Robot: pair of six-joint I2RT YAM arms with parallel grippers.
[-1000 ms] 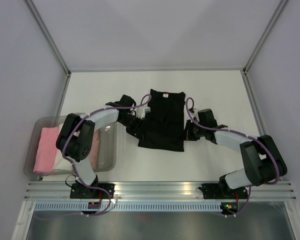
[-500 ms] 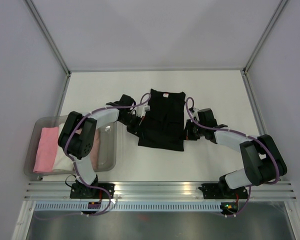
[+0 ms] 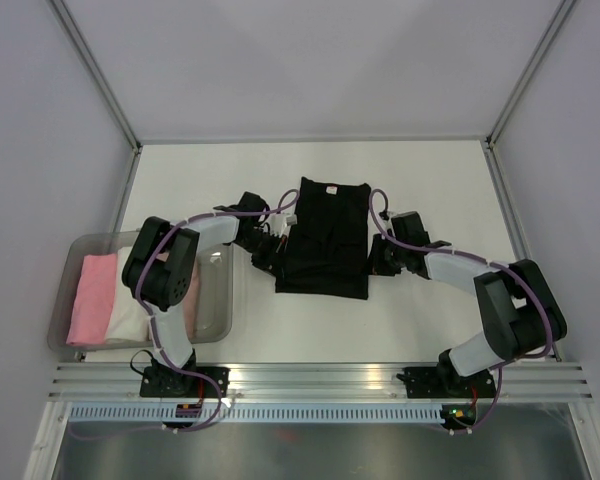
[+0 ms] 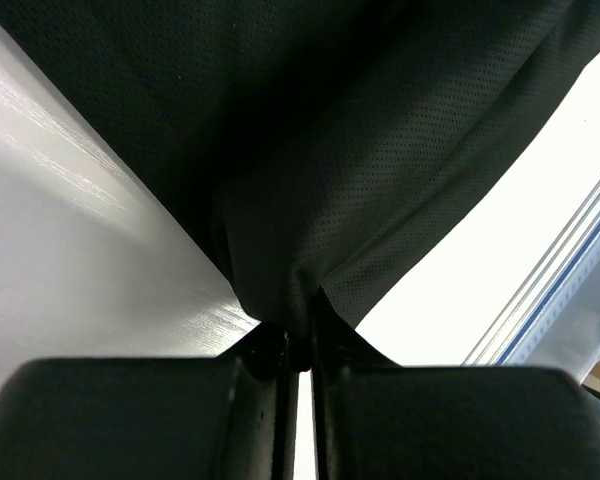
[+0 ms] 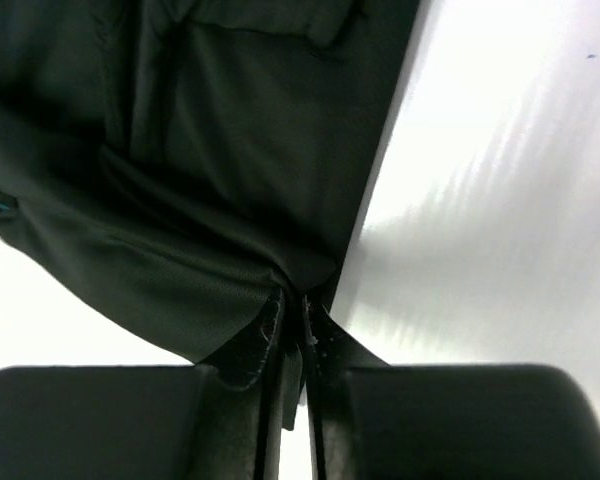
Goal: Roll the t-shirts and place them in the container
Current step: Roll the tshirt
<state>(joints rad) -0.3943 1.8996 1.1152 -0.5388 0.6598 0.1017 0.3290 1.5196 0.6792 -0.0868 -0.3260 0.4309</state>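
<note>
A black t-shirt lies flat in the middle of the table, its small neck label at the far end. My left gripper sits at the shirt's left edge and is shut on a pinch of black cloth, with my left gripper holding the fabric bunched between narrow jaws. At the right edge my right gripper also grips the shirt. In the right wrist view, my right gripper has a fold of the black cloth caught between its fingers. A pink t-shirt lies rolled in the bin.
A clear plastic bin stands at the near left, holding the pink roll and a white roll. A metal rail runs along the near table edge. Frame posts stand at the far corners.
The left gripper has shut on the shirt's left edge. The right gripper and the shirt's near hem have shifted slightly toward the far side.
</note>
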